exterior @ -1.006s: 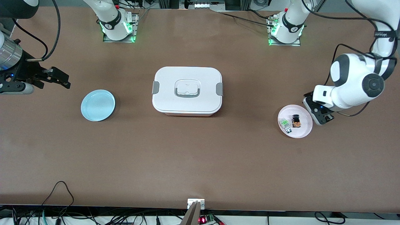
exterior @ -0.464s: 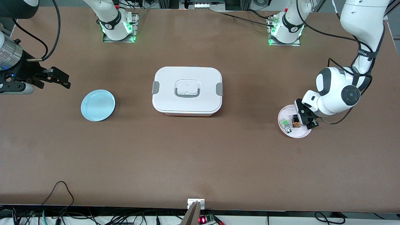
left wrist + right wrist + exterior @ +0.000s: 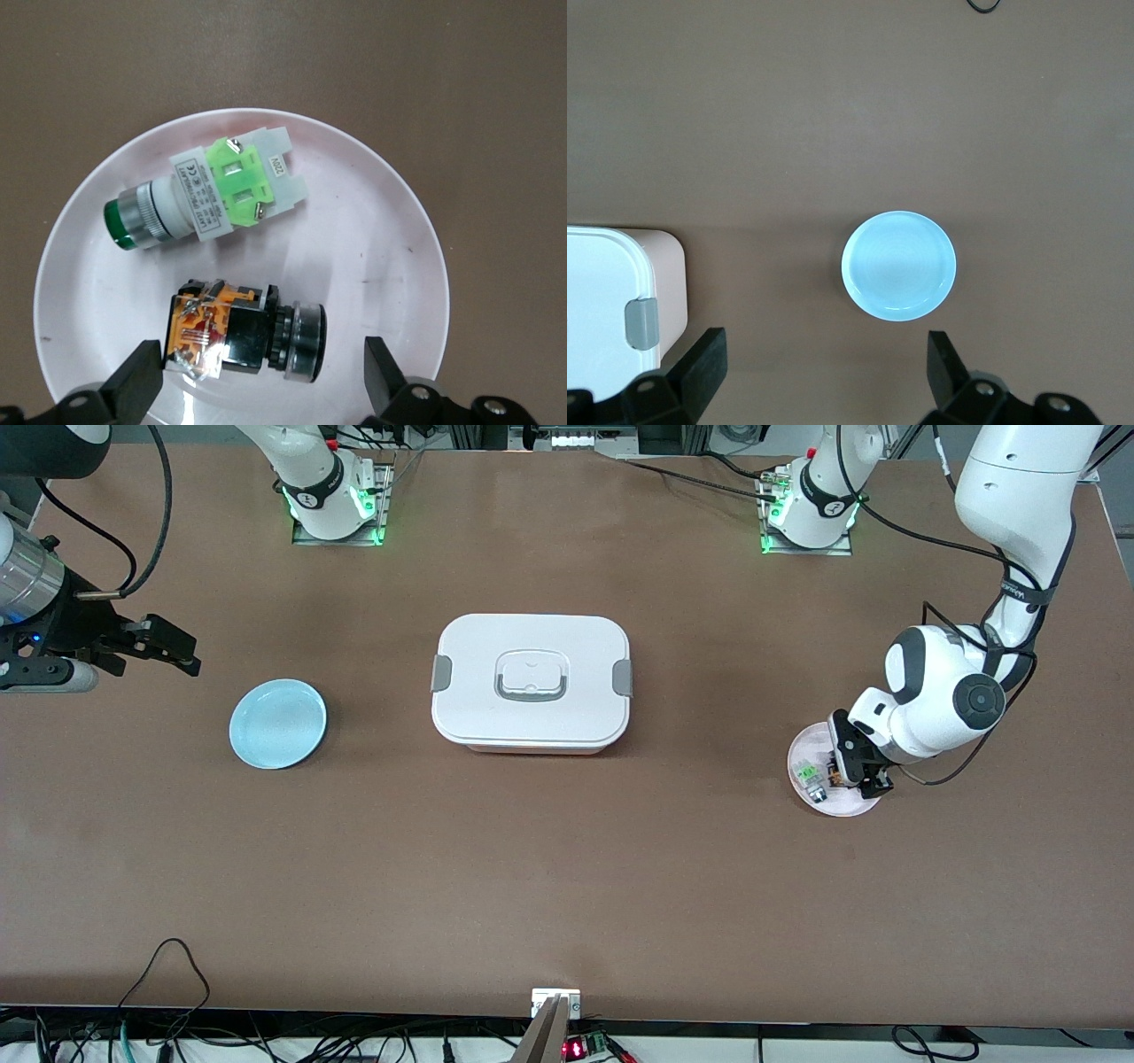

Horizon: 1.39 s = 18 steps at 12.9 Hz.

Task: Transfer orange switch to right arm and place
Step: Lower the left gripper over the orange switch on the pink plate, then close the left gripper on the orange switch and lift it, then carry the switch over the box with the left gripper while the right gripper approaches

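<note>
Landmark: pink plate (image 3: 824,802), at the left arm's end of the table.

Orange switch (image 3: 244,329) lies on its side in the plate, untouched. Green-marked clear switch (image 3: 208,190) lies just beside it in the same plate, apart from it and clear of the fingers.

Left gripper (image 3: 261,390) is over the plate, fingers (image 3: 137,382) spread wide, one past each end of the orange switch, no contact.

White lidded box (image 3: 532,682) sits mid-table, well apart from the plate; blue plate (image 3: 277,723) lies past it.

Right gripper (image 3: 155,642) waits by the blue plate, fingers apart, empty.
</note>
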### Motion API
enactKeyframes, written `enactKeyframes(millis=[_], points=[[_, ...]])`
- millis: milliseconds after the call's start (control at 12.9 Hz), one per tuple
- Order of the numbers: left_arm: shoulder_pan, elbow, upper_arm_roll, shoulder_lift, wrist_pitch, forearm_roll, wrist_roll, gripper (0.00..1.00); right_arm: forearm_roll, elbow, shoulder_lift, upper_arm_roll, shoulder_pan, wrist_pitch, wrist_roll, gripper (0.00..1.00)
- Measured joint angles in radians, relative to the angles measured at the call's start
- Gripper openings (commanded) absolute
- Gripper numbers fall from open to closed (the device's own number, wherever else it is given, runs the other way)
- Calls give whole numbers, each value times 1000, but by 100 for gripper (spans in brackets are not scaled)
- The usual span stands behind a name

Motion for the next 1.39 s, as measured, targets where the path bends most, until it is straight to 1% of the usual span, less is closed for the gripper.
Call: enactKeyframes(millis=[232,309,387,464,541,619,696,773,928,1006,1083,1160,1238,1392], points=[[0,0,0,9,23,0,11,100,0,0,1,0,0,-2,0,100],[0,0,0,13,30,0,15,95,0,0,1,0,0,-3,0,100],[0,0,0,16,34,0,17,85,0,0,1,0,0,-3,0,100],[0,0,0,19,35,0,18,80,0,0,1,0,0,-3,0,100],[0,0,0,20,36,0,18,72,0,0,1,0,0,-3,0,100],[0,0,0,23,36,0,18,48,0,0,1,0,0,-4,0,100],[0,1,-1,25,38,0,19,11,1,0,2,0,0,-10,-1,100],[0,3,-1,25,38,0,19,0,9,-1,4,0,0,-28,-1,100],[0,5,-1,25,38,-3,19,0,56,-1,12,1,0,-71,-1,100],[0,10,-1,23,38,-15,18,0,88,-2,17,1,0,-85,-1,100],[0,17,-1,15,32,-39,18,0,140,-2,23,1,0,-89,-1,100],[0,24,-2,-1,14,-70,18,0,216,-2,29,0,-1,-90,-1,100],[0,30,-7,-27,-10,-103,19,0,311,-2,33,-1,-3,-91,0,100],[0,43,-35,-96,-84,-219,17,0,494,-2,47,-3,-20,-95,0,100]])
